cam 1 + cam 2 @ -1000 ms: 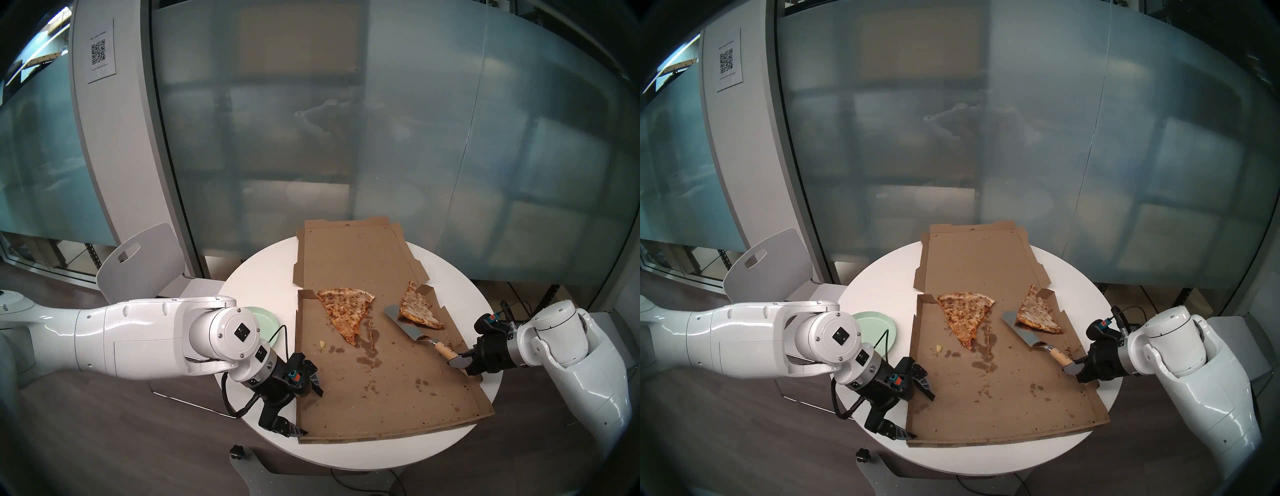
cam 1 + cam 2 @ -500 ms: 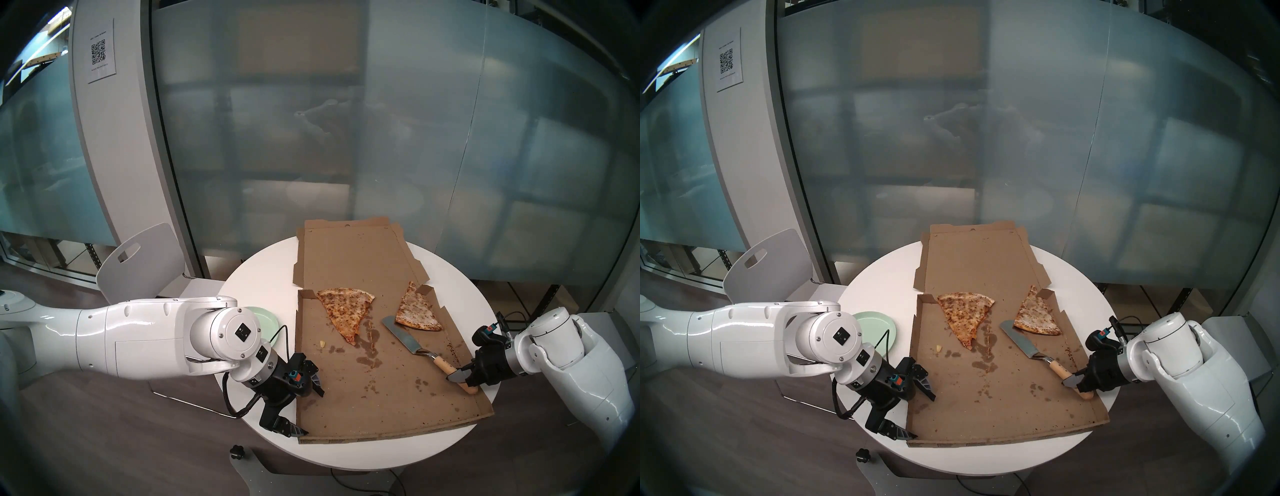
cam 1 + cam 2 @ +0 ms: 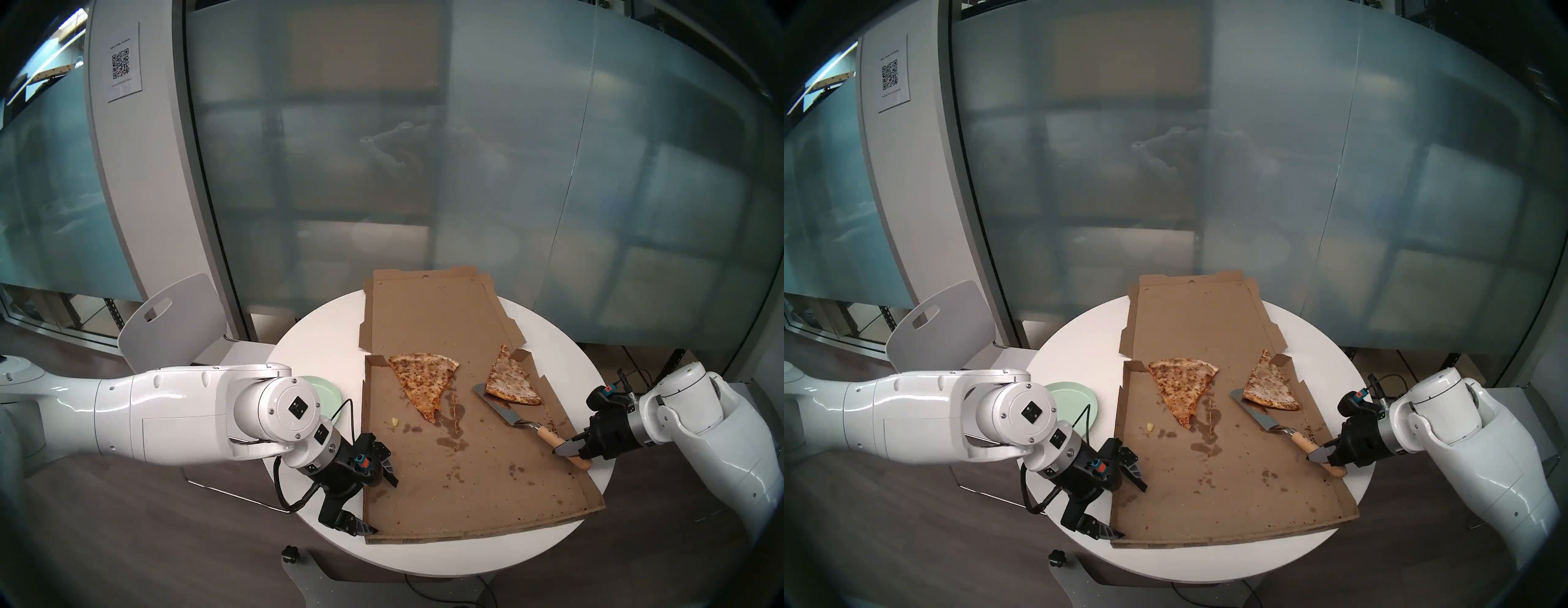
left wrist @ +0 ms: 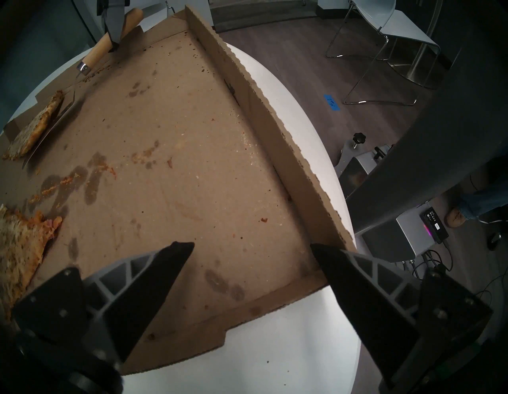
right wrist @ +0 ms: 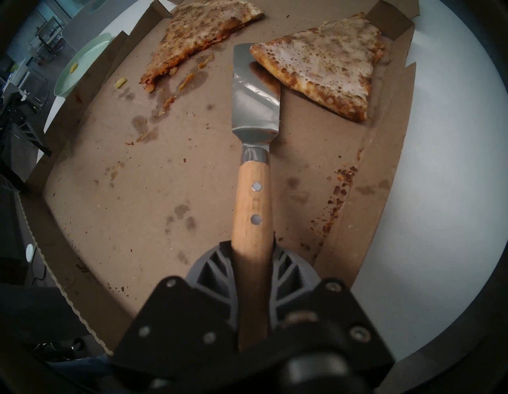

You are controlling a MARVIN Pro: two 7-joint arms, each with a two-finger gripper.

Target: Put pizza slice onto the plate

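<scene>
The pale pizza slice (image 3: 511, 378) (image 3: 1269, 386) (image 5: 321, 68) lies in the open cardboard box, against its right wall. My right gripper (image 3: 572, 450) (image 3: 1325, 456) (image 5: 253, 247) is shut on the wooden handle of a metal spatula (image 3: 496, 403) (image 5: 254, 96). The blade's front corner sits under the slice's near left edge. The mint-green plate (image 3: 331, 392) (image 3: 1076, 397) (image 5: 82, 63) stands on the table left of the box, partly hidden by my left arm. My left gripper (image 3: 379, 503) (image 4: 251, 245) is open and empty at the box's front left corner.
A wider, browner slice (image 3: 420, 378) (image 5: 203, 35) lies in the box's middle left. The pizza box (image 3: 466, 479) has low walls, grease spots and crumbs, and its lid lies flat behind. It covers much of the round white table (image 3: 318, 339). A white chair (image 3: 169, 322) stands far left.
The spatula drew back toward me out from under the pale slice, then pushed a little forward again under its edge. The slice barely shifted. My left arm stayed still.
</scene>
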